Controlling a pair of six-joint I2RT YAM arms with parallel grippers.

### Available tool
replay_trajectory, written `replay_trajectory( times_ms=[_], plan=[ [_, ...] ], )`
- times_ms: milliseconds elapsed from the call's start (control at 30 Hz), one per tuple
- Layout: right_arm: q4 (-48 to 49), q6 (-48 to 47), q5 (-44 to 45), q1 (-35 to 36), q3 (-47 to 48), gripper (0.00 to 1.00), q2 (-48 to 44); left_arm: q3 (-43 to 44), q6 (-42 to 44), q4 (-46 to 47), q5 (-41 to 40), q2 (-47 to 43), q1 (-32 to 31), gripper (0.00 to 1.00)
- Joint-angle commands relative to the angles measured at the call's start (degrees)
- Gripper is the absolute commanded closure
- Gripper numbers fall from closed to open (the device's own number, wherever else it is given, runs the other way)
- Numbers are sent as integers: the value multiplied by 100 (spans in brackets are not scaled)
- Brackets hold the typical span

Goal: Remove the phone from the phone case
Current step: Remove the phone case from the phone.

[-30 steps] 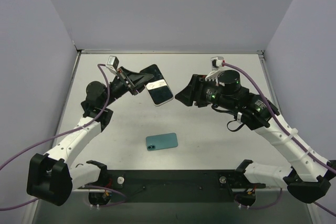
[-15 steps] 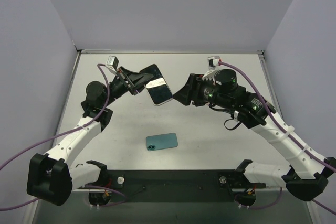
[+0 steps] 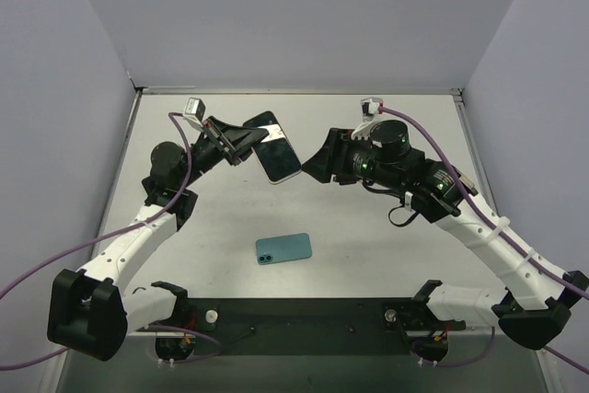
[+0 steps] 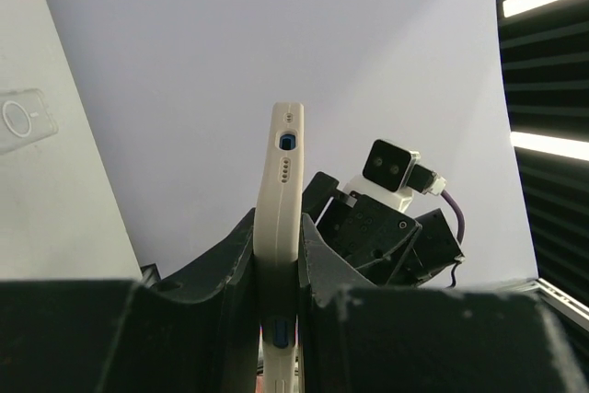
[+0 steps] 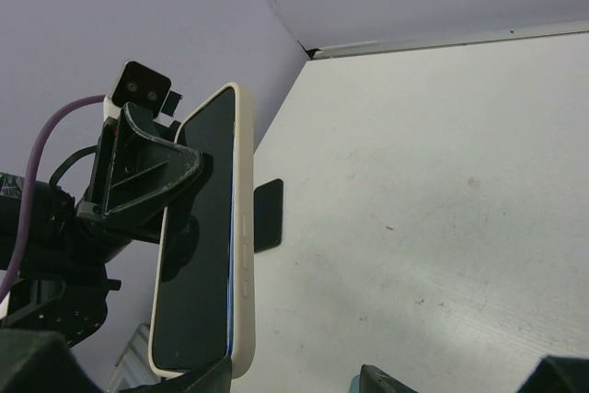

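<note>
- Nearest, on the white table (image 3: pixel 386 255), a teal phone-shaped slab (image 3: pixel 283 248) lies flat between the two arms. It has two round lenses at its left end, and neither gripper touches it.
- Farther back and to the left, the left gripper (image 3: pixel 253 143) is raised off the table and clamped on the phone case (image 4: pixel 281 190). The left wrist view shows the case edge-on, with one dark finger (image 4: pixel 230 273) pressed against each flat side.
- The phone (image 3: pixel 276 149) sits inside this cream case. It is held in the air left of centre, its dark screen tilted up and toward the right arm, and the case rim wraps all the way round it.
- To the right, the right gripper (image 3: pixel 311 167) points left at the phone, with its tip just beside the case's right edge. Its jaws stand partly apart. In the right wrist view the lower end of the case lies at the tip of the left jaw, and no finger is visibly pressed on it.
- Beyond both arms, bare table runs to the far wall.
</note>
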Motion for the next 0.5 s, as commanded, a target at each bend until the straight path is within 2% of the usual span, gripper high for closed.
replay_trajectory(
  times_ms=[0,467],
  plan=[
    [-216,-2,492,45,-99,49,288,305,-331,545,36,-287,-44,100],
    [-304,-28,712,45,-213,50,763,516,-428,545,19,-445,-62,100]
  ],
)
